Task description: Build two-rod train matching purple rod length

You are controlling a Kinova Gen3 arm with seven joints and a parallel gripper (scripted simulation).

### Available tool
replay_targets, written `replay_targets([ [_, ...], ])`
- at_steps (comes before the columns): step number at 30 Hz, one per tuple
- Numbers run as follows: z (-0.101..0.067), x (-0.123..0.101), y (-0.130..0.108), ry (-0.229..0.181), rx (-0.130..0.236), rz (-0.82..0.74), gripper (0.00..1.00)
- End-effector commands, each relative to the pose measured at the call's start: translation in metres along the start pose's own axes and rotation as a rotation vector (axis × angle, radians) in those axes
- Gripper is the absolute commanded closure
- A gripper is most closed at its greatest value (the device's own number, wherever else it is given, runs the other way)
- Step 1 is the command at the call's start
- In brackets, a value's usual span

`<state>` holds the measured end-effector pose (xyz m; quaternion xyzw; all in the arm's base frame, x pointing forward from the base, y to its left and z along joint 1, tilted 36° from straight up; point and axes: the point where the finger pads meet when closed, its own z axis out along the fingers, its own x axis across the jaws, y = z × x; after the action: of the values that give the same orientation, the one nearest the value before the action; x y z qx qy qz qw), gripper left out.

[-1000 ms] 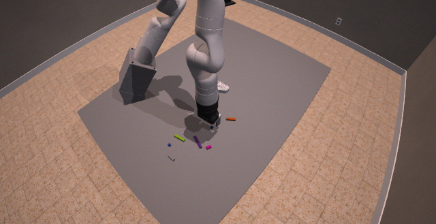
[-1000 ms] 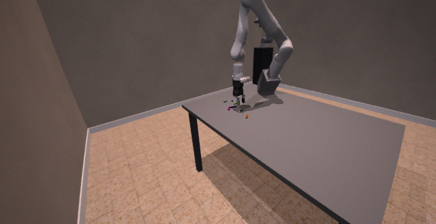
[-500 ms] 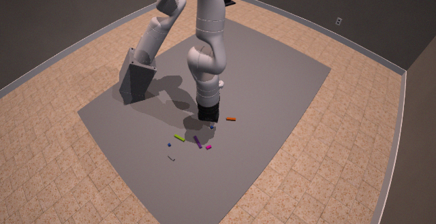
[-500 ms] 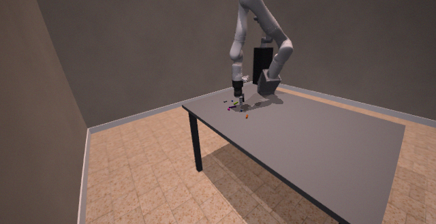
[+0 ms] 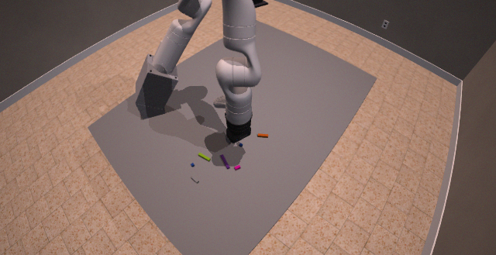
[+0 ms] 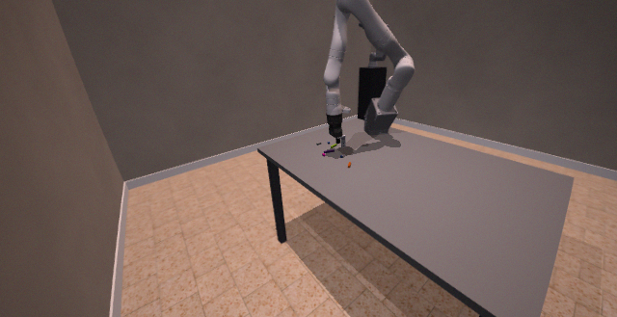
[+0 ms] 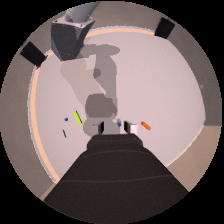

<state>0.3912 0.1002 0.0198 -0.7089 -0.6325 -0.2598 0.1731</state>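
The purple rod (image 5: 225, 161) lies flat on the grey table. A magenta rod (image 5: 237, 167) lies just right of its near end. A lime rod (image 5: 204, 156) lies to its left. An orange rod (image 5: 263, 135) lies further right, also in the wrist view (image 7: 145, 125). One blue rod (image 5: 240, 144) lies right by my gripper, another blue rod (image 5: 192, 165) lies left of the lime one. A grey rod (image 5: 194, 180) lies nearest the front. My gripper (image 5: 236, 140) is open and empty, pointing down just above the table beside the near blue rod (image 7: 119, 125).
The arm's grey base block (image 5: 155, 88) stands at the back left of the table. The rods cluster near the table's left edge in the exterior view (image 6: 333, 150).
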Motion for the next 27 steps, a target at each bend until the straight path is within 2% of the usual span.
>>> replay_targets([
  [1, -0.001, -0.005, 0.005, 0.007, -0.007, -0.105, 0.00],
  [3, -0.001, -0.005, 0.005, 0.007, -0.007, -0.105, 0.00],
  [18, -0.006, -0.028, 0.040, -0.015, -0.026, -0.915, 0.00],
  [20, -0.006, -0.028, 0.040, -0.015, -0.026, -0.915, 0.00],
  [27, -0.010, -0.034, 0.058, -0.034, -0.038, -1.194, 0.00],
])
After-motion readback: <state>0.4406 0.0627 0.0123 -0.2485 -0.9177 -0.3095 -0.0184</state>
